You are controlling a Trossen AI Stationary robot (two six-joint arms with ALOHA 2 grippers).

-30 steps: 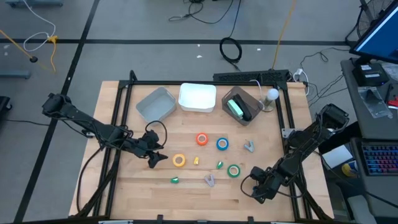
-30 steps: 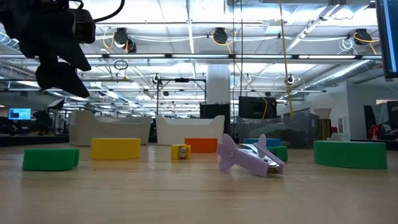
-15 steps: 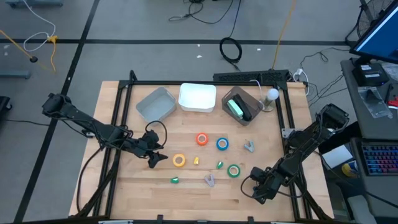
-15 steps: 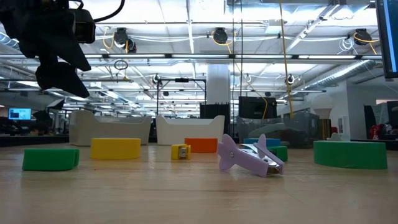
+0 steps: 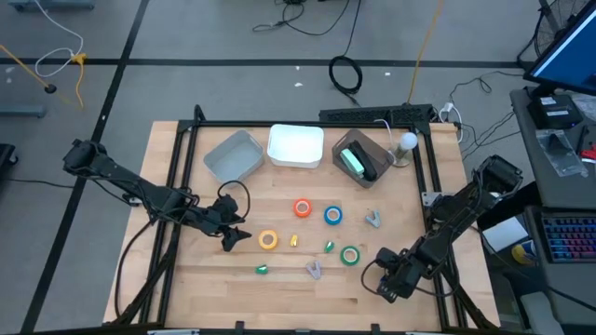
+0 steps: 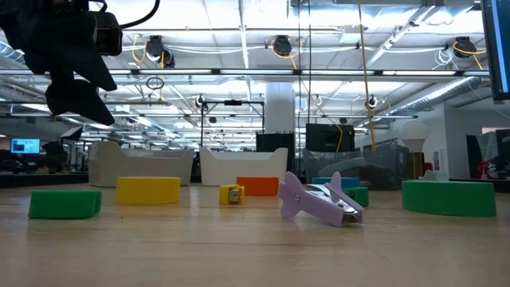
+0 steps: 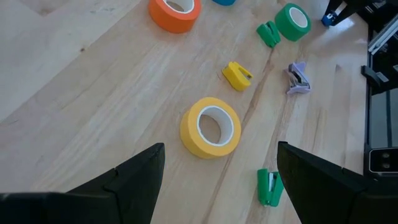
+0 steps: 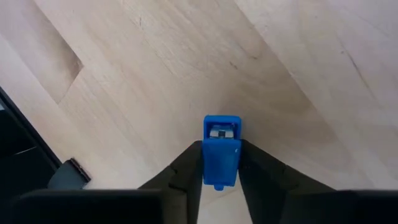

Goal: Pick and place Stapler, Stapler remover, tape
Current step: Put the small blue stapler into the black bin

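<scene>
Four tape rolls lie flat on the wooden table: orange (image 5: 303,208), blue (image 5: 333,216), green (image 5: 350,255) and yellow (image 5: 268,240). A purple staple remover (image 5: 314,270) and a grey one (image 5: 373,220) lie among them, along with small yellow (image 5: 293,241) and green (image 5: 262,270) staplers. My left gripper (image 5: 230,238) hovers open just left of the yellow roll (image 7: 211,127), with its fingers wide apart. My right gripper (image 5: 386,290), near the table's near right corner, is shut on a small blue stapler (image 8: 222,149). My right gripper pinches the small blue stapler between its two fingers, one on each long side, and the fingers lie along it. The stapler's free end (image 8: 222,126) sticks out past the fingertips over the bare wood. Whether it is lifted clear of the table does not show.
Three bins stand along the far edge: a grey one (image 5: 234,155), a white one (image 5: 296,146), and a dark one (image 5: 361,160) with a green item in it. A second small green stapler (image 5: 330,246) lies by the green roll. A black frame (image 5: 177,186) borders the table.
</scene>
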